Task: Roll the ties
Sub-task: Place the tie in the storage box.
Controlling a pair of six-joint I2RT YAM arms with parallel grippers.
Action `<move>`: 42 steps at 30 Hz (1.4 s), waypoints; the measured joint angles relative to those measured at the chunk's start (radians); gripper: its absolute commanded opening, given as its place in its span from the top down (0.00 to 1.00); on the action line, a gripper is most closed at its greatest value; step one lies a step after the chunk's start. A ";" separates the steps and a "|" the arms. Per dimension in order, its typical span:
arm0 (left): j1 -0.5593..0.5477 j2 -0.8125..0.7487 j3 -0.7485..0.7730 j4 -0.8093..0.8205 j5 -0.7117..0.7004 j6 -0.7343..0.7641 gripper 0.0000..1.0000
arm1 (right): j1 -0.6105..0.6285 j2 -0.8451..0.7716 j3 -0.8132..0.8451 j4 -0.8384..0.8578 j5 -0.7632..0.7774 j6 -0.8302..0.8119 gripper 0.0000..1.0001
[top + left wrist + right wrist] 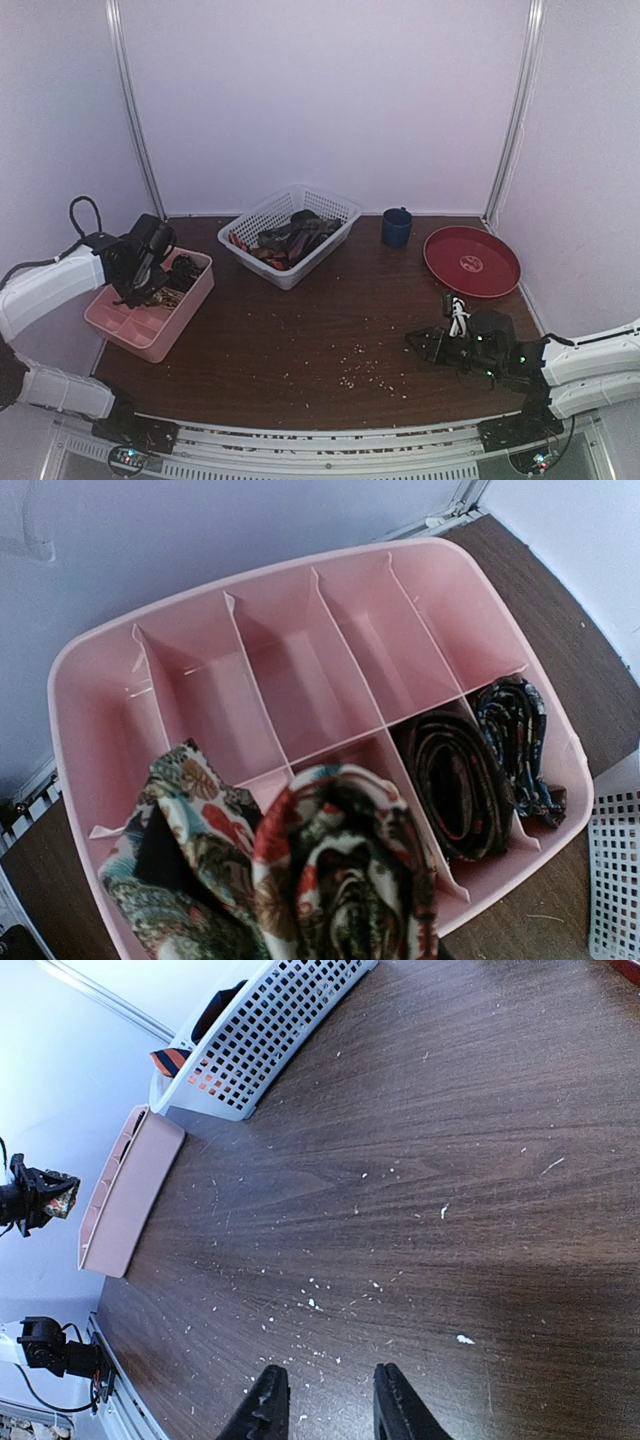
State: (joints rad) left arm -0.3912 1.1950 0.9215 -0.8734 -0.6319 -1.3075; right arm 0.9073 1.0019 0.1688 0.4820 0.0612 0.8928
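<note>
A rolled tie (pixel 340 880) with a red, white and green leaf pattern fills the foreground of the left wrist view, with a loose end hanging at its left. My left gripper (pixel 140 288) is shut on it just above the pink compartment tray (pixel 90 650); the fabric hides its fingers. Two more rolled ties, a dark one (pixel 460 780) and a blue-patterned one (pixel 515 740), stand in the tray's near right compartments. Several unrolled ties (pixel 295 238) lie in the white basket (pixel 330 205). My right gripper (pixel 325 1400) hangs open and empty low over the table at the front right.
A blue mug (pixel 396 227) and a red plate (pixel 472 262) stand at the back right. White crumbs (pixel 360 365) are scattered on the dark wood table in front of the basket. The tray sits at the table's left edge, near the wall.
</note>
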 measured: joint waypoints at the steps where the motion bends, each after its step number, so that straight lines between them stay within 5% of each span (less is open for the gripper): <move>1: 0.001 -0.010 -0.005 0.008 0.007 -0.002 0.90 | 0.000 0.000 0.000 0.000 0.000 0.000 0.70; 21: 0.065 0.046 -0.063 0.092 0.181 -0.008 0.89 | 0.000 0.009 0.002 -0.001 0.000 -0.022 0.69; 42: 0.246 -0.014 -0.187 0.248 0.408 0.109 0.92 | 0.000 0.066 0.004 0.018 -0.018 -0.025 0.70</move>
State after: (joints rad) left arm -0.1448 1.1809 0.7345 -0.6258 -0.2241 -1.1988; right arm 0.9073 1.0683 0.1726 0.4995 0.0429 0.8677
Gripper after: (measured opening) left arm 0.305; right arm 0.303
